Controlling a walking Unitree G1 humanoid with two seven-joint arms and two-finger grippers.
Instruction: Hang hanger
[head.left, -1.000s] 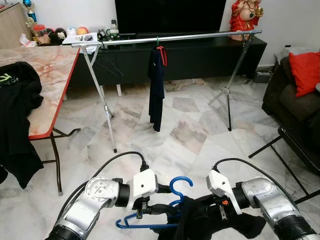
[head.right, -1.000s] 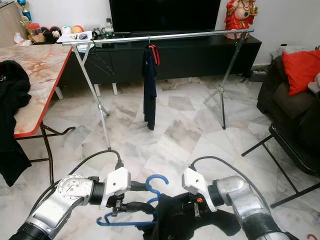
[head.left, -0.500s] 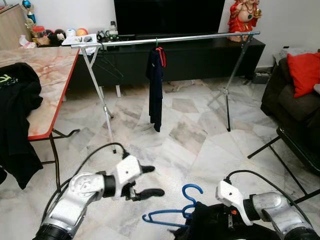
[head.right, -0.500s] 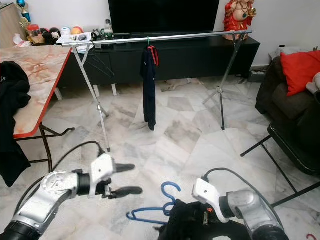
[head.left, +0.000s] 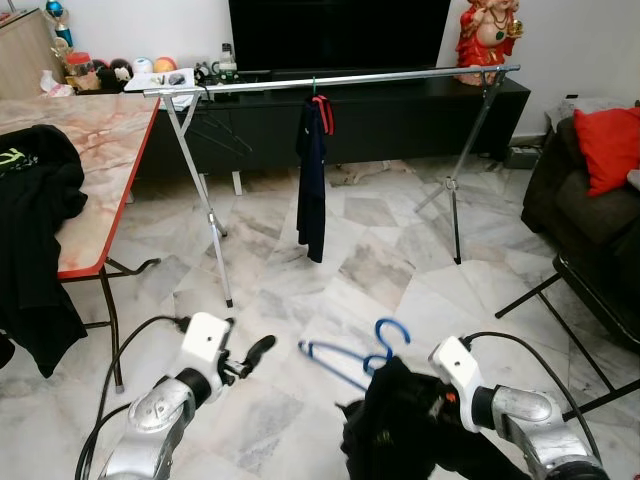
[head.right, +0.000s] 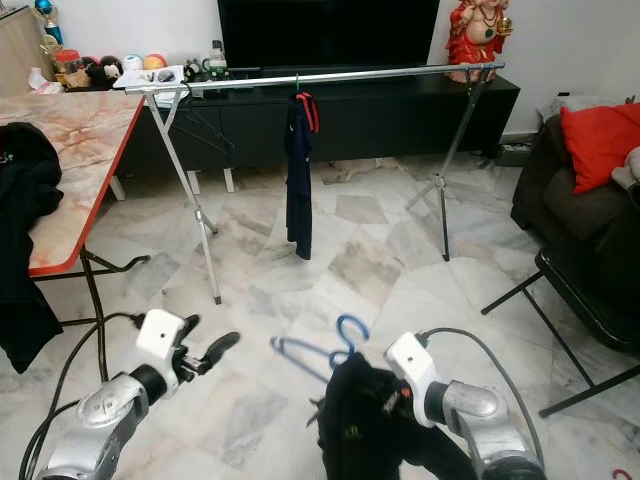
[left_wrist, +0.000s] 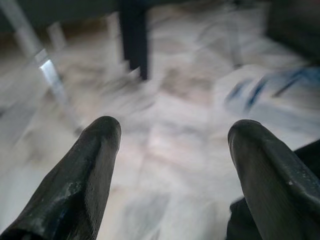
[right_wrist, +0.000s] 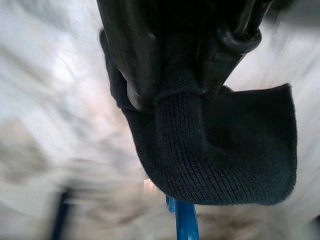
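A blue plastic hanger (head.left: 352, 353) sticks out of a black garment (head.left: 395, 425) low in front of me, its hook (head.left: 390, 332) pointing up. My right gripper (right_wrist: 176, 92) is shut on a fold of this black knitted cloth, and a bit of the blue hanger (right_wrist: 184, 222) shows just past it. My left gripper (head.left: 255, 352) is open and holds nothing, off to the left of the hanger and apart from it. Ahead stands a silver clothes rail (head.left: 340, 78) with one dark navy garment (head.left: 313, 170) hanging on it.
A marble-topped table (head.left: 95, 150) with a black garment (head.left: 35, 230) draped over its edge is on the left. A dark sofa with a red cushion (head.left: 610, 140) and a black metal frame (head.left: 590, 290) are on the right. The rail's legs (head.left: 205, 200) stand on the tiled floor.
My left gripper let go of the hanger and drew back to the left. My right gripper shifted the black garment, and the hanger moved and tilted with it.
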